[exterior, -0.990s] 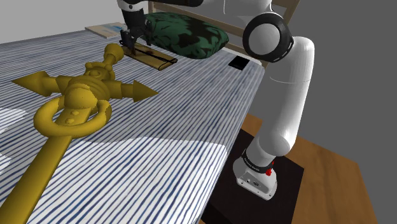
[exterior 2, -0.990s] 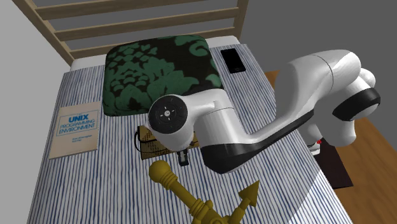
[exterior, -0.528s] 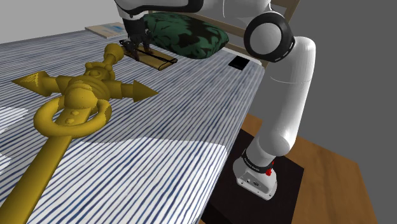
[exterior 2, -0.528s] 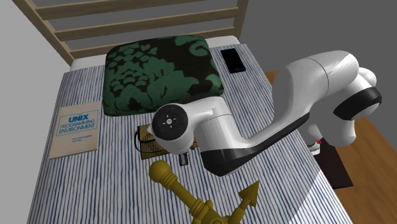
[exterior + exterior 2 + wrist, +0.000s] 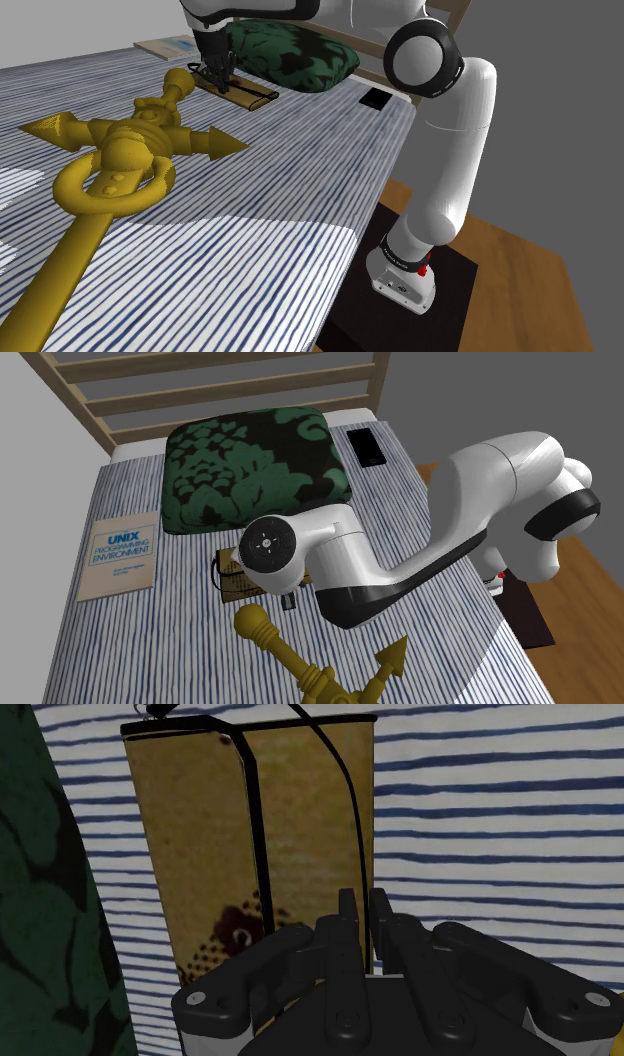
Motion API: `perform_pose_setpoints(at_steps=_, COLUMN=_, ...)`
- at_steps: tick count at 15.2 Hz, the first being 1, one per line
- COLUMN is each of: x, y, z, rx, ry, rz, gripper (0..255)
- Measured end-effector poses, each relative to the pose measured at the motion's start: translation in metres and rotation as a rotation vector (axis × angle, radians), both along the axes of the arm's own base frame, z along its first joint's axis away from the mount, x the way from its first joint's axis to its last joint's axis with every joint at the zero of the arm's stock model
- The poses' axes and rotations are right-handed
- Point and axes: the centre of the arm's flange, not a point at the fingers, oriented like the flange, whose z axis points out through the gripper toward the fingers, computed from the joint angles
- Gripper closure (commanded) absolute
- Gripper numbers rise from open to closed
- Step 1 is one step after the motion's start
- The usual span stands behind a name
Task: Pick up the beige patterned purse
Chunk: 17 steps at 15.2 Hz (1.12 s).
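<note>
Because the jaws of my gripper (image 5: 362,904) stand narrow, pinching only one thin long edge of the beige purse (image 5: 200,844) where its black strap (image 5: 352,814) runs, I judge the hold as slight. The purse lies flat on the striped bedspread (image 5: 480,824), just beside the green pillow (image 5: 40,904). On lifting, it may hinge down and slip free. I may also catch only the strap, so the body would swing against the pillow.

Grey wall (image 5: 560,60), wood floor (image 5: 545,300), striped bed (image 5: 300,170), slatted headboard (image 5: 70,400)
</note>
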Motion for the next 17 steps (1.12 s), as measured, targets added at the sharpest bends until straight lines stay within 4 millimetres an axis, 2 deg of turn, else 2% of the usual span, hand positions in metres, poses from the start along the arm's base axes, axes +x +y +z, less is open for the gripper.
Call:
perform_pose_setpoints(at_steps=3, x=0.0, y=-0.001, z=0.005, rx=0.0, ry=0.001, rz=0.0, gripper=255)
perform_pose_setpoints(at_steps=17, x=0.001, y=0.0, z=0.076, rx=0.0, ry=0.002, rz=0.001, gripper=255)
